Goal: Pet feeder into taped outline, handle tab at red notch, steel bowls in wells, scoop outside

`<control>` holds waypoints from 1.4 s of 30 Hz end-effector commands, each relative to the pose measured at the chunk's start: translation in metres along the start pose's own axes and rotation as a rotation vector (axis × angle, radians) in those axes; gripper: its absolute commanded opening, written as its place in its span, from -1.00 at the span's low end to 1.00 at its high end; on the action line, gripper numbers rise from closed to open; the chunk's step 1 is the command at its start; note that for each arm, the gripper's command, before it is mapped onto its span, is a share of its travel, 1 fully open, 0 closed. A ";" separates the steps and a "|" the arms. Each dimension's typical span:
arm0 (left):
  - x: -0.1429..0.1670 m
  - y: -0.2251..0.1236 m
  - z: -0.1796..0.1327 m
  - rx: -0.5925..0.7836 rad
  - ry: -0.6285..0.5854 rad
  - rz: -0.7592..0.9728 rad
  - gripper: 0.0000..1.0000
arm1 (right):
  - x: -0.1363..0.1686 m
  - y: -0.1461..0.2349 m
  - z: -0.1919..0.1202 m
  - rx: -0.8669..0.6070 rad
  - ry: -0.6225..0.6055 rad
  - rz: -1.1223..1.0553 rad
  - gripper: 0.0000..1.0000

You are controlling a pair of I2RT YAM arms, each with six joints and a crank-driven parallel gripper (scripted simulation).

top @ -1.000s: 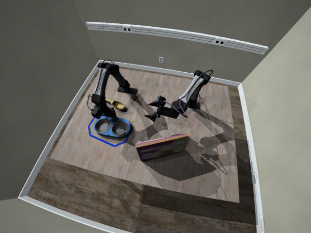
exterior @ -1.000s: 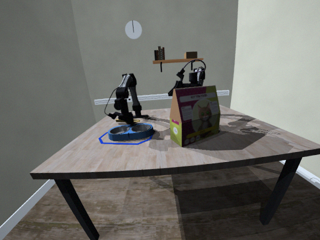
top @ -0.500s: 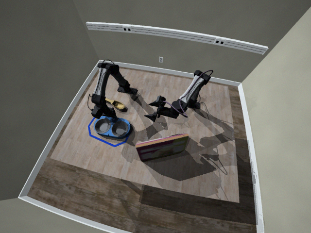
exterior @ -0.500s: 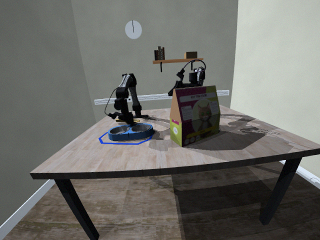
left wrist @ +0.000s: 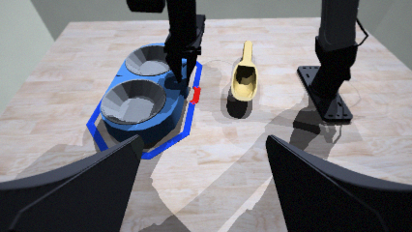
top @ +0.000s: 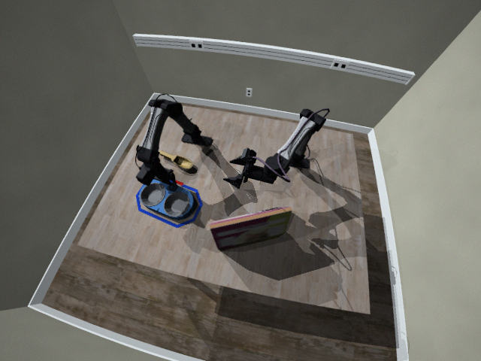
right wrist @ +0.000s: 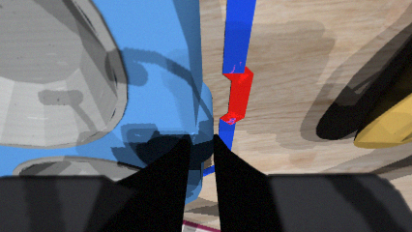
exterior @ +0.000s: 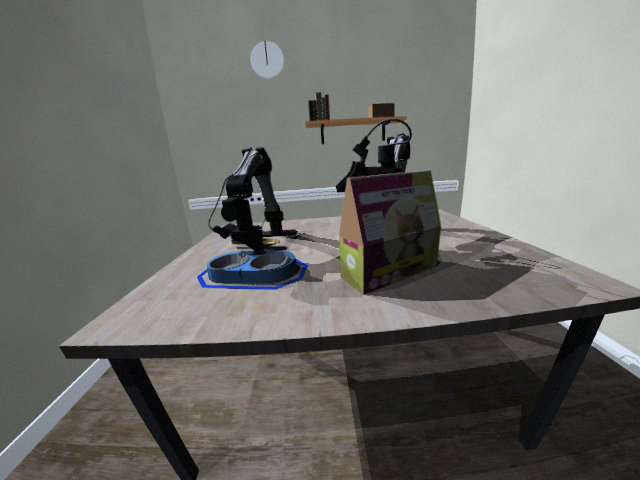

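Observation:
The blue pet feeder (top: 159,210) (exterior: 258,276) (left wrist: 140,132) (right wrist: 160,29) stands within the blue taped outline (top: 150,214) (exterior: 237,287) (left wrist: 169,146) (right wrist: 237,43); its far edge hides some tape. Steel bowls (top: 153,194) (top: 178,204) look level in both wells. My right gripper (top: 174,185) (left wrist: 184,85) (right wrist: 201,137) is shut on the handle tab, which sits close to the red notch (top: 179,182) (left wrist: 195,95) (right wrist: 241,97), slightly offset from it in the right wrist view. My left gripper (top: 227,170) (left wrist: 204,138) is open and empty, away from the feeder. The yellow scoop (top: 186,164) (left wrist: 244,89) (right wrist: 392,128) lies outside the outline.
A kitten food bag (top: 252,229) (exterior: 392,232) stands on the table (exterior: 206,320), beyond the feeder's right end in the top view. The right arm's base (top: 197,140) (left wrist: 329,101) is behind the scoop, near the back edge.

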State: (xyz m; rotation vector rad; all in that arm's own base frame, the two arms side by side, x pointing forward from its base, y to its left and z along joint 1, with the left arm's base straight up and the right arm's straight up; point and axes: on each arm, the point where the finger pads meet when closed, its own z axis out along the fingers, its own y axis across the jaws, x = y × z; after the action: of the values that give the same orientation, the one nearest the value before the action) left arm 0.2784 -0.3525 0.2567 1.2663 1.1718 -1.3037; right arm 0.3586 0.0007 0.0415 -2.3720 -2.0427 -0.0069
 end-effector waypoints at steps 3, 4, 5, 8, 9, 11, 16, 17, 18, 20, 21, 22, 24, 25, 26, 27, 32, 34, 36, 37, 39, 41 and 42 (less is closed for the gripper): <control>-0.026 -0.002 -0.002 0.004 -0.027 0.051 1.00 | -0.008 0.014 0.002 -0.019 -0.019 0.050 -0.77; -0.026 -0.002 -0.002 0.004 -0.027 0.051 1.00 | -0.008 0.014 0.002 -0.019 -0.019 0.050 -0.77; -0.026 -0.002 -0.002 0.004 -0.027 0.051 1.00 | -0.008 0.014 0.002 -0.019 -0.019 0.050 -0.77; -0.026 -0.002 -0.002 0.004 -0.027 0.051 1.00 | -0.008 0.014 0.002 -0.019 -0.019 0.050 -0.52; -0.026 -0.002 -0.002 0.004 -0.027 0.051 1.00 | -0.008 0.014 0.002 -0.019 -0.019 0.050 -0.52; -0.026 -0.002 -0.002 0.004 -0.027 0.051 1.00 | -0.008 0.012 0.002 -0.009 -0.019 0.051 -0.27; -0.026 -0.002 -0.002 0.004 -0.027 0.051 1.00 | -0.007 0.009 -0.038 -0.070 -0.017 0.051 -0.27; -0.026 -0.002 -0.002 0.004 -0.027 0.051 1.00 | -0.007 0.009 -0.042 -0.073 -0.016 0.055 -0.27; -0.026 -0.002 -0.002 0.004 -0.027 0.051 1.00 | -0.006 0.009 -0.042 -0.073 -0.016 0.056 -0.27; -0.026 -0.002 -0.002 0.004 -0.027 0.051 1.00 | -0.008 0.011 -0.040 -0.058 -0.015 0.052 -0.27; -0.026 -0.002 -0.002 0.004 -0.027 0.051 1.00 | -0.008 0.012 -0.044 -0.060 -0.014 0.052 -0.27; -0.026 -0.002 -0.002 0.004 -0.027 0.051 1.00 | -0.008 0.012 -0.053 -0.071 -0.014 0.052 -0.27; -0.026 -0.002 -0.002 0.004 -0.027 0.051 1.00 | -0.009 0.011 -0.067 -0.077 -0.022 0.042 0.20; -0.026 -0.002 -0.002 0.004 -0.027 0.051 1.00 | -0.009 0.011 -0.067 -0.077 -0.022 0.042 0.20; -0.026 -0.002 -0.002 0.004 -0.027 0.051 1.00 | -0.009 0.011 -0.067 -0.077 -0.022 0.042 0.20; -0.026 -0.002 -0.002 0.004 -0.027 0.051 1.00 | -0.010 0.010 -0.073 -0.081 -0.041 0.025 0.20; -0.026 -0.002 -0.002 0.004 -0.027 0.051 1.00 | -0.017 0.024 -0.076 -0.182 -0.213 -0.125 0.20; -0.026 -0.002 -0.002 0.004 -0.027 0.051 1.00 | -0.019 0.026 -0.073 -0.218 -0.312 -0.219 0.20; -0.026 -0.002 -0.002 0.004 -0.027 0.051 1.00 | -0.015 0.027 -0.073 -0.255 -0.391 -0.303 0.20; -0.026 -0.002 -0.002 0.004 -0.027 0.051 1.00 | -0.013 0.028 -0.073 -0.271 -0.425 -0.341 0.20; -0.026 -0.002 -0.002 0.004 -0.027 0.051 1.00 | -0.010 0.028 -0.073 -0.304 -0.497 -0.420 0.20; -0.026 -0.002 -0.002 0.004 -0.027 0.051 1.00 | -0.006 0.029 -0.073 -0.337 -0.568 -0.499 0.20; -0.026 -0.002 -0.002 0.004 -0.027 0.051 1.00 | -0.006 0.029 -0.073 -0.337 -0.568 -0.499 0.20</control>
State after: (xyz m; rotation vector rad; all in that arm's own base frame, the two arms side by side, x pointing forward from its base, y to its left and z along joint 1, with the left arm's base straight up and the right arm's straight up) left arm 0.2784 -0.3525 0.2567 1.2663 1.1718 -1.3037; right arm 0.3775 0.0064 0.1008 -2.1570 -2.8161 0.3074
